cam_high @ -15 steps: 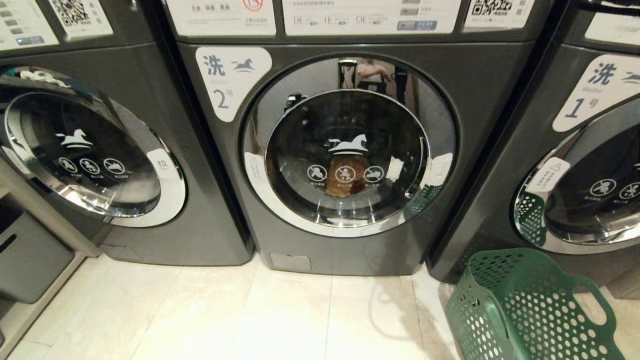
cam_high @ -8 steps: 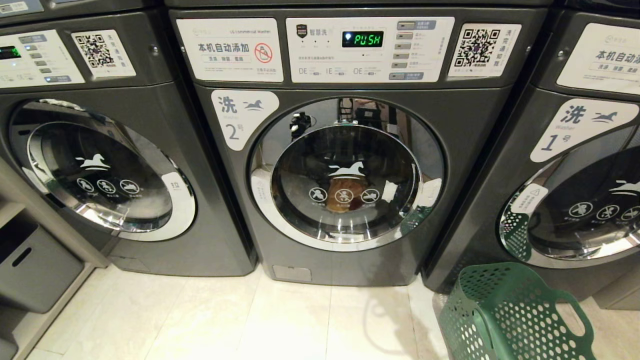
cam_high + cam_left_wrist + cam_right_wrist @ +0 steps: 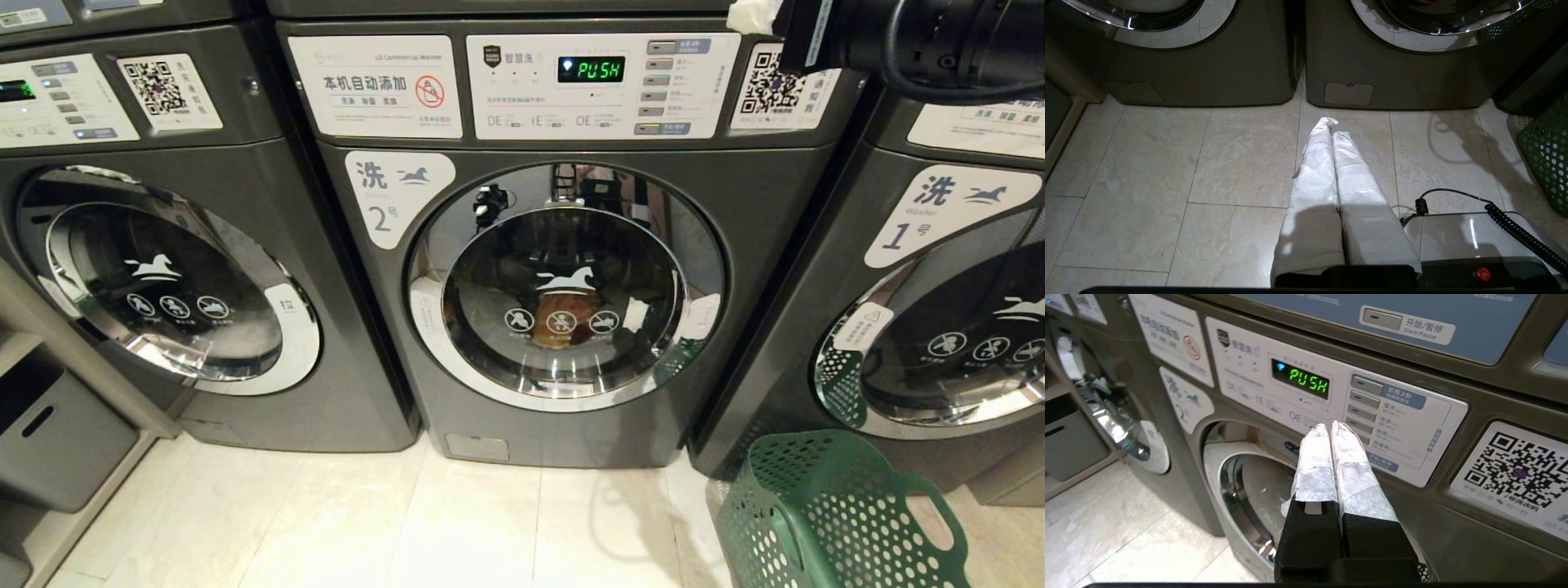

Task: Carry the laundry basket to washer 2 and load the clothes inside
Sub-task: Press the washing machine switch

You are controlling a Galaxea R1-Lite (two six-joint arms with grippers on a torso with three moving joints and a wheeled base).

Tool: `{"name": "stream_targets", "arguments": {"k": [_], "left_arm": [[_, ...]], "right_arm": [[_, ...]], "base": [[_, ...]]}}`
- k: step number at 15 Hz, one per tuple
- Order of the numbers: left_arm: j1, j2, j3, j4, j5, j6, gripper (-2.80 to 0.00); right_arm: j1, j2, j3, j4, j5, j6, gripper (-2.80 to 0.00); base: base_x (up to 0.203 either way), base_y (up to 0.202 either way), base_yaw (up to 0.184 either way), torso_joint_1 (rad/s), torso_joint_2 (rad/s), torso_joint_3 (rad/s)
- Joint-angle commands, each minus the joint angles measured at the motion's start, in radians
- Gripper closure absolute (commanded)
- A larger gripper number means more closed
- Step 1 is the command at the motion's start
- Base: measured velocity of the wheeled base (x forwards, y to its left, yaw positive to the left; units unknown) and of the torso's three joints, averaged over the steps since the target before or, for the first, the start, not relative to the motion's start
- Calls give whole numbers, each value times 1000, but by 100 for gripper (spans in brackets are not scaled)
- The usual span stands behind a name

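Head view: washer 2 (image 3: 563, 269), dark grey front-loader w/ white "2" label at upper left of its chrome-ringed door, sits center; door looks closed, green display (image 3: 591, 69) on its control panel reads PUSH, QR sticker (image 3: 771, 82) at panel's right end. Unnumbered grey washer (image 3: 163, 278) to its left, washer 1 (image 3: 939, 310) to its right. Laundry basket (image 3: 833, 514), dark green perforated, stands on the tile floor (image 3: 367, 523) at lower right, in front of washer 1's lower left corner and just right of washer 2's base; can't tell what's inside. Right arm (image 3: 922, 37) enters at top right, in front of the panel's upper right corner; a bit of white fingertip wrap shows at its end. Grey bin (image 3: 57, 433) in shelf at far left. Left wrist view: left gripper (image 3: 1333, 126), fingers in white wrap, pressed together, holding nothing, hangs low over the floor pointing toward washer 2's base and its small access flap (image 3: 1349, 94); robot base w/ coiled cable (image 3: 1519, 232) beside it; basket edge at far side. Right wrist view: right gripper (image 3: 1329, 426), white-wrapped fingers closed tight, empty, tips close in front of washer 2's control panel, just below the PUSH display and beside the column of buttons (image 3: 1363, 408); can't tell if touching.
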Motion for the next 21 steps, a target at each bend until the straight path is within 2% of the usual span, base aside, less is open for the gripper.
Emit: {"name": "stream_targets", "arguments": {"k": [1, 4, 7, 15, 21], "left_arm": [[0, 0, 0, 2, 1, 0, 0], [0, 0, 0, 1, -1, 0, 0], [0, 0, 0, 2, 0, 0, 0], [0, 0, 0, 1, 0, 0, 0], [0, 0, 0, 1, 0, 0, 0]], "right_arm": [[2, 67, 16, -75, -12, -2, 0], [-6, 117, 72, -192, -32, -4, 0], [-8, 197, 66, -304, -76, -9, 0], [-15, 297, 2, -425, -86, -11, 0], [-22, 337, -36, -461, -88, -24, 0]], "base": [[0, 0, 0, 0, 0, 0], [0, 0, 0, 0, 0, 0], [0, 0, 0, 0, 0, 0], [0, 0, 0, 0, 0, 0], [0, 0, 0, 0, 0, 0]]}}
